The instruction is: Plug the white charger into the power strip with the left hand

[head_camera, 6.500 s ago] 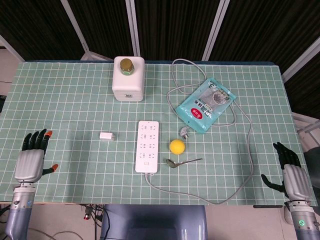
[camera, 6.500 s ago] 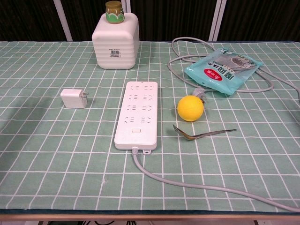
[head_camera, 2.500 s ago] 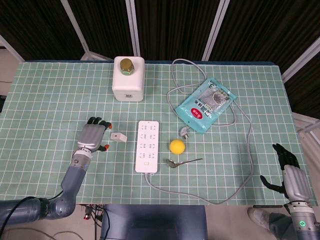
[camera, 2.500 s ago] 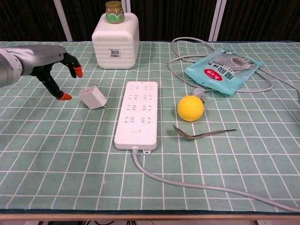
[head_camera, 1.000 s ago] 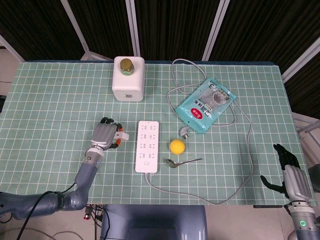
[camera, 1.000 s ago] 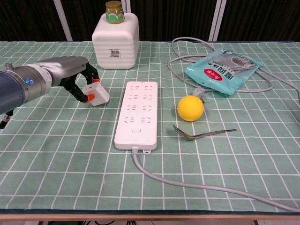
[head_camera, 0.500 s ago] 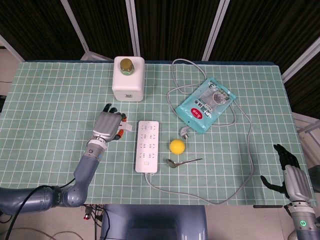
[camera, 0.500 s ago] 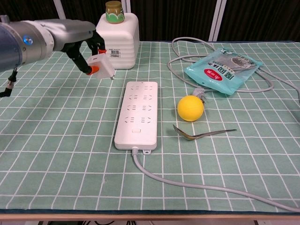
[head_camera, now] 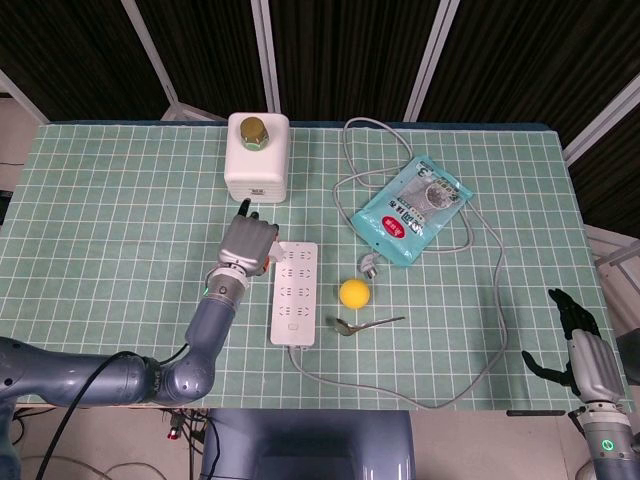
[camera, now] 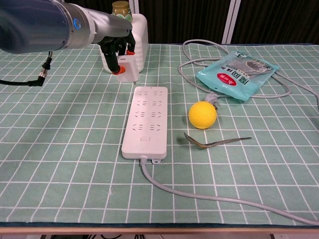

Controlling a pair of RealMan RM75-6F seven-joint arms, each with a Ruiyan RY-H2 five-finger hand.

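My left hand (head_camera: 247, 244) (camera: 115, 47) holds the white charger (camera: 127, 66) in the air, pinched between orange-tipped fingers. It hovers just above the far left end of the white power strip (head_camera: 295, 291) (camera: 146, 120), which lies flat on the green checked cloth. In the head view the hand covers most of the charger. My right hand (head_camera: 585, 352) hovers at the front right corner of the table, fingers apart, holding nothing.
A white jar with a gold lid (head_camera: 257, 155) (camera: 123, 42) stands right behind the left hand. A yellow ball (camera: 202, 115), a spoon (camera: 215, 142) and a teal snack bag (camera: 238, 72) lie right of the strip. The grey cable (camera: 209, 194) loops around the right side.
The left hand went to the charger, picked it off the cloth and has carried it up and to the right, to the far end of the power strip. The right hand stayed put.
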